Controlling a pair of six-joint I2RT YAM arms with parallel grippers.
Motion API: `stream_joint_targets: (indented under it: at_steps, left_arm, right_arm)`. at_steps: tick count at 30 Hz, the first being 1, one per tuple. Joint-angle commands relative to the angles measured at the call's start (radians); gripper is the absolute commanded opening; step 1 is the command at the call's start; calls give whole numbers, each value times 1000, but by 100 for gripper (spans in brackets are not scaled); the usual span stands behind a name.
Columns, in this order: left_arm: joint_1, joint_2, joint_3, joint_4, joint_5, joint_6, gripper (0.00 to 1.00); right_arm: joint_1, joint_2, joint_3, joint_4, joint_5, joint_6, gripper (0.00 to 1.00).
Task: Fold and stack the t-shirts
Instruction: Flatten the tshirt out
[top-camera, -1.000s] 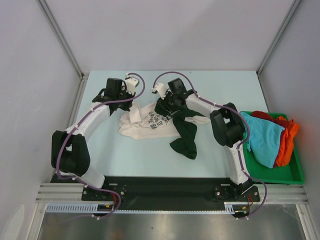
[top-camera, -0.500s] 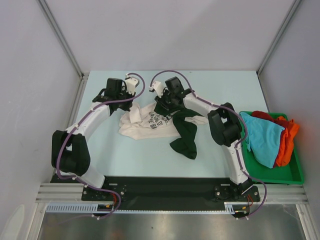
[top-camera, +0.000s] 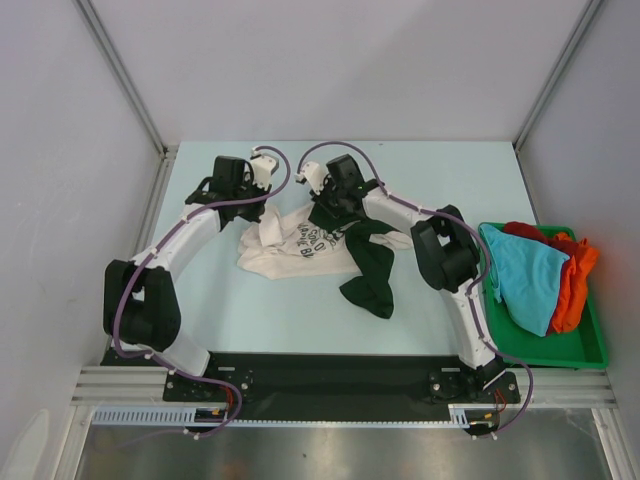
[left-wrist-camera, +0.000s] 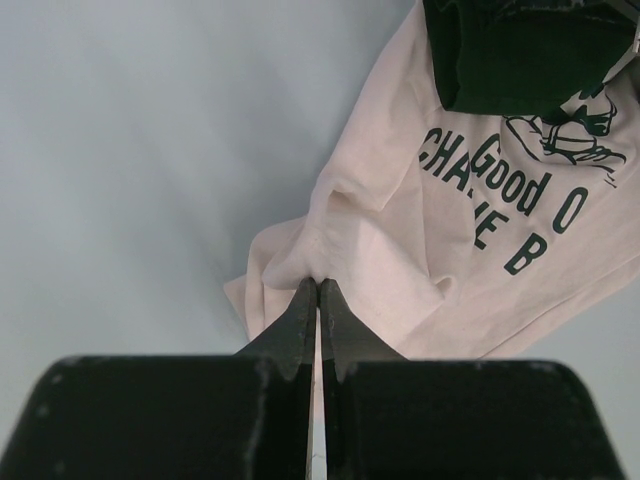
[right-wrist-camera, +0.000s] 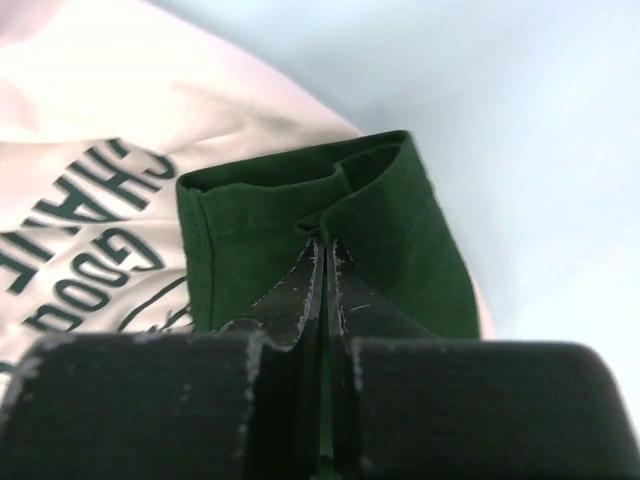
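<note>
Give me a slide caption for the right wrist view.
Right gripper shut on a fold of the green shirt, which overlaps the cream printed shirt.

T-shirts overlapping on table, tray to their right

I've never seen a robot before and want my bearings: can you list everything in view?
cream t-shirt: one, cream-white with dark lettering, crumpled mid-table
dark green t-shirt: one, dark green, partly over the cream one
tray: one, green, table's right edge
teal cloth: one, teal, topping the tray's pile
orange-red cloth: count unclear, orange and red, beneath the teal
table: one, pale blue
left arm: one, white and black
right arm: one, white and black
left gripper: one, black, shut on cream t-shirt
right gripper: one, black, shut on dark green t-shirt
</note>
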Motion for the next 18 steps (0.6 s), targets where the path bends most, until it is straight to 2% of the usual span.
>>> stream_joint_targets:
  at_steps: [1, 13, 18]
  left_arm:
    - [6, -16, 52, 19, -1, 14, 0]
    - [3, -53, 110, -21, 11, 79, 0]
    - [-18, -93, 192, -68, 31, 89, 0]
  right_arm:
    - [-20, -64, 38, 79, 89, 2, 0]
    - [-172, -351, 4, 13, 109, 20, 0]
    - [-224, -458, -22, 4, 123, 20, 0]
